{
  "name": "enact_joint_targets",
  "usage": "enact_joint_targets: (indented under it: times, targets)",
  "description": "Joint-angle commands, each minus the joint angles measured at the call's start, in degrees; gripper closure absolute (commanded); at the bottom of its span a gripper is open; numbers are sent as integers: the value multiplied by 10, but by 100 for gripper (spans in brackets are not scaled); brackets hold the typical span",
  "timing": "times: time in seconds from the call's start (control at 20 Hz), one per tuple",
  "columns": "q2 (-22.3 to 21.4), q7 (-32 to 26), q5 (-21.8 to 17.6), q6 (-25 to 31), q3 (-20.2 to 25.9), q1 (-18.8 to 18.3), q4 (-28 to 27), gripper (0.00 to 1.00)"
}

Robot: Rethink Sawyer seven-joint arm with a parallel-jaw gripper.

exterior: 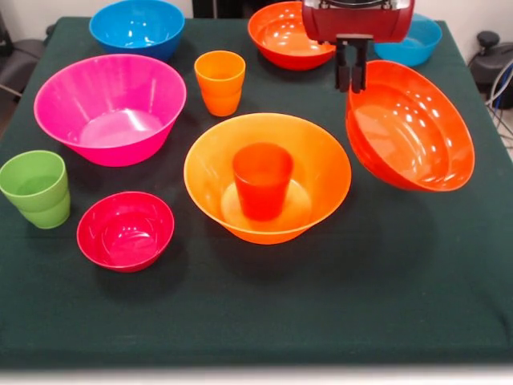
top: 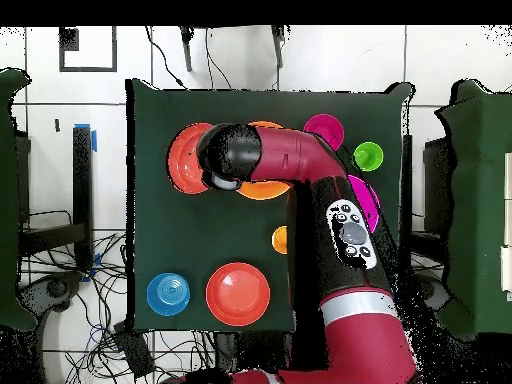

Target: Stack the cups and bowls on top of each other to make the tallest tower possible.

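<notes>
My gripper (exterior: 353,76) is shut on the far rim of a large red-orange bowl (exterior: 410,128) and holds it steeply tilted at the right of the table. This bowl also shows in the overhead view (top: 183,158). Left of it the widest orange bowl (exterior: 309,172) stands upright with a red-orange cup (exterior: 262,180) upright inside it. An orange cup (exterior: 220,82) stands behind it. A pink bowl (exterior: 110,108), a light green cup (exterior: 36,188) and a small crimson bowl (exterior: 125,230) are at the left.
A blue bowl (exterior: 136,26) stands at the back left. A second red-orange bowl (exterior: 284,36) and another blue bowl (exterior: 417,44) stand at the back right, behind my arm. The arm (top: 340,220) hides part of the orange and pink bowls in the overhead view.
</notes>
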Motion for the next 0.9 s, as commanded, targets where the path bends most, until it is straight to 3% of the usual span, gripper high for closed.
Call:
enact_joint_targets:
  times: [0.05,0.9]
  targets:
    - [-5,-106,-6,69,74,-29,26,100]
    - [-17,-98,-19,127,104,-53,6,100]
